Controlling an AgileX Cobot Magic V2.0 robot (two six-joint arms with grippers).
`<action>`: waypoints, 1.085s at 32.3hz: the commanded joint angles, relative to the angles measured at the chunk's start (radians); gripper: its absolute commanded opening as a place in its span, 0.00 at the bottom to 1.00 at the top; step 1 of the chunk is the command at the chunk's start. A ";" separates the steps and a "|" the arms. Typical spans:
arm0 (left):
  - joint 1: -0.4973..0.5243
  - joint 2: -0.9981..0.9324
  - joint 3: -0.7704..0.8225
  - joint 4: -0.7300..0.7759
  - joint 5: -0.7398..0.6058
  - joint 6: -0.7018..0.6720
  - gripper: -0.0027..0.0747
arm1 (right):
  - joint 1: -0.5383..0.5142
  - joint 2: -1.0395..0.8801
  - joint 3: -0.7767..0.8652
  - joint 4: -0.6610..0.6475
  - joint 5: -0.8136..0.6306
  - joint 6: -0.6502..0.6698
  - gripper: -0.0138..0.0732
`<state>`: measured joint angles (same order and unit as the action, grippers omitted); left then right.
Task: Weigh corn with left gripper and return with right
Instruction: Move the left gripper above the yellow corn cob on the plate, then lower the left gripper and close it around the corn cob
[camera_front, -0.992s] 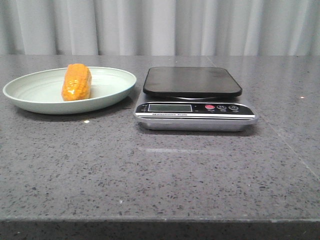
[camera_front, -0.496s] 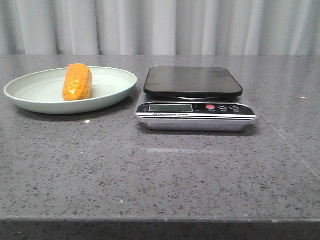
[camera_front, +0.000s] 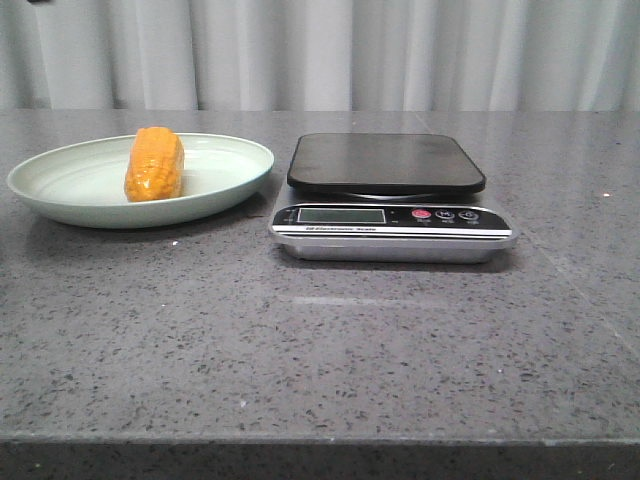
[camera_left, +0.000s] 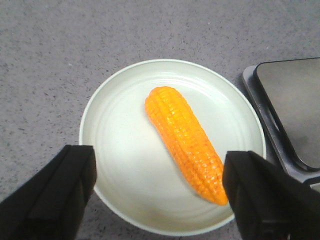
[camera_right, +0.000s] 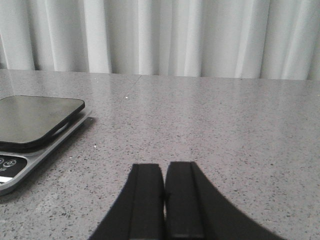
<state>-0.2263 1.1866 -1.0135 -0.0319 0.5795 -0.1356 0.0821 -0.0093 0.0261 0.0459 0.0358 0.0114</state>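
The left end effector (camera_left: 160, 200) shows as two matte black fingers (camera_left: 55, 195), blocky and broad with flat faces and squared edges, filling the lower left and lower right corners of its wrist view. The right end effector (camera_right: 165, 205) has two slim black fingers (camera_right: 145, 205), flat-topped bars flaring wider toward the frame's lower edge.
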 joint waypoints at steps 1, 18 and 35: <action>-0.008 0.099 -0.113 -0.001 0.001 -0.069 0.74 | -0.008 -0.018 -0.006 0.003 -0.085 -0.001 0.36; -0.055 0.408 -0.444 0.000 0.288 -0.189 0.74 | -0.008 -0.018 -0.006 0.003 -0.085 -0.001 0.36; -0.152 0.554 -0.553 0.219 0.432 -0.430 0.74 | -0.008 -0.018 -0.006 0.003 -0.085 -0.001 0.36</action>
<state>-0.3725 1.7707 -1.5304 0.1680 1.0147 -0.5217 0.0821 -0.0093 0.0261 0.0459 0.0358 0.0114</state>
